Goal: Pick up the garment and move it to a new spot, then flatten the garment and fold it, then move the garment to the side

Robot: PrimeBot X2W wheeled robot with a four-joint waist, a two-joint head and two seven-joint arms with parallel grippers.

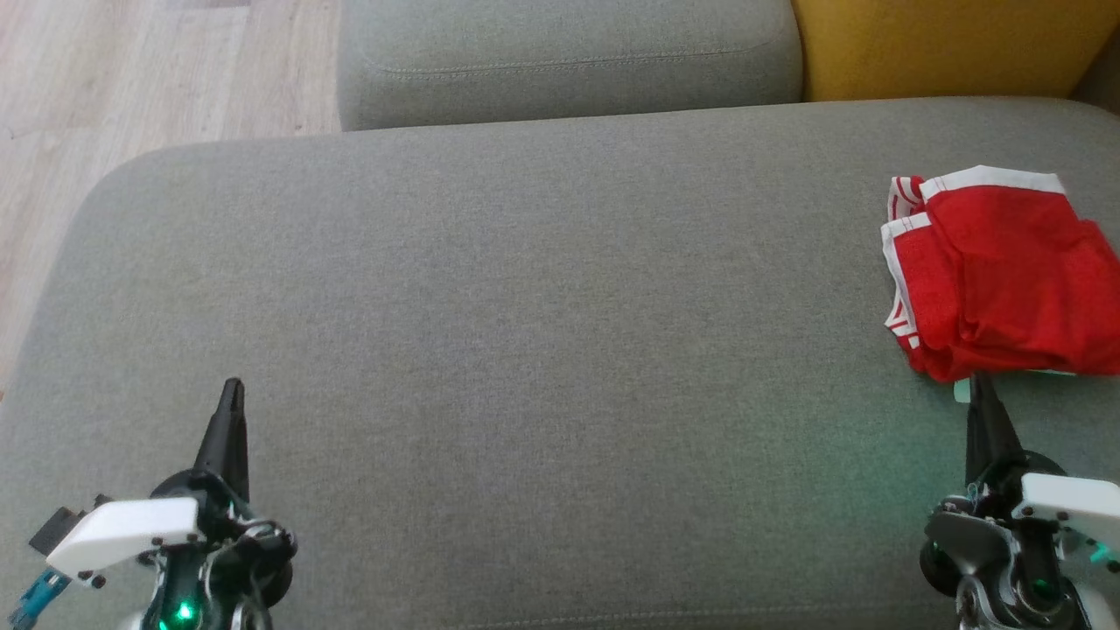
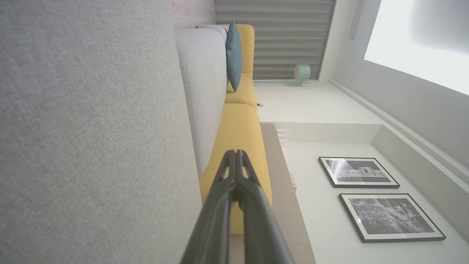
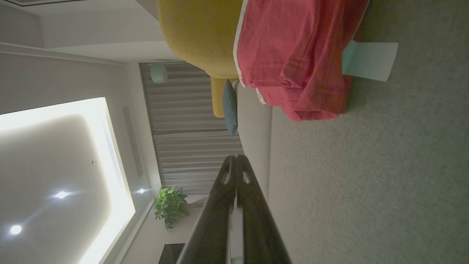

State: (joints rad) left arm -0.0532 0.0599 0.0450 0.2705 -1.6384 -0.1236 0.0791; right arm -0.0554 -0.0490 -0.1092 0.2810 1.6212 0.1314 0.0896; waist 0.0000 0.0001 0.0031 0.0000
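1. Garment (image 1: 1006, 280) (image 3: 293, 55): red cloth with white banding. Lay loosely folded and rumpled at the far right of the grey seat cushion (image 1: 525, 289), flat on the fabric and held by nothing. Reached to the right edge of the head view.

2. Pale label (image 1: 961, 390) (image 3: 370, 60): poked out from under the garment's near edge and lay flat on the cushion.

3. Right gripper (image 1: 978, 381) (image 3: 236, 157): sat at the near right, long dark fingers pressed together with nothing between them. Pointed toward the garment's near edge, just beside the label; seemed clear of the cloth in the right wrist view.

4. Left gripper (image 1: 233, 385) (image 2: 236, 152): sat at the near left, fingers likewise pressed together and pinching nothing. Stood over bare cushion, well apart from the garment.

5. Second grey cushion (image 1: 569, 61): butted against the far side of the seat cushion, centre.

6. Yellow cushion (image 1: 945, 44) (image 3: 198, 33): set at the far right, beside the second grey cushion and beyond the garment.

7. Wooden floor (image 1: 131, 79): pale boards, seen past the left and far-left edge of the seat.

8. Blue pillow (image 2: 233, 55) (image 3: 229, 106): propped on the sofa in the distance.

9. Two framed pictures (image 2: 357, 172): black-and-white, hung side by side on a white wall.

10. Potted plant (image 3: 169, 205): stood near the pale curtains (image 3: 190, 121).
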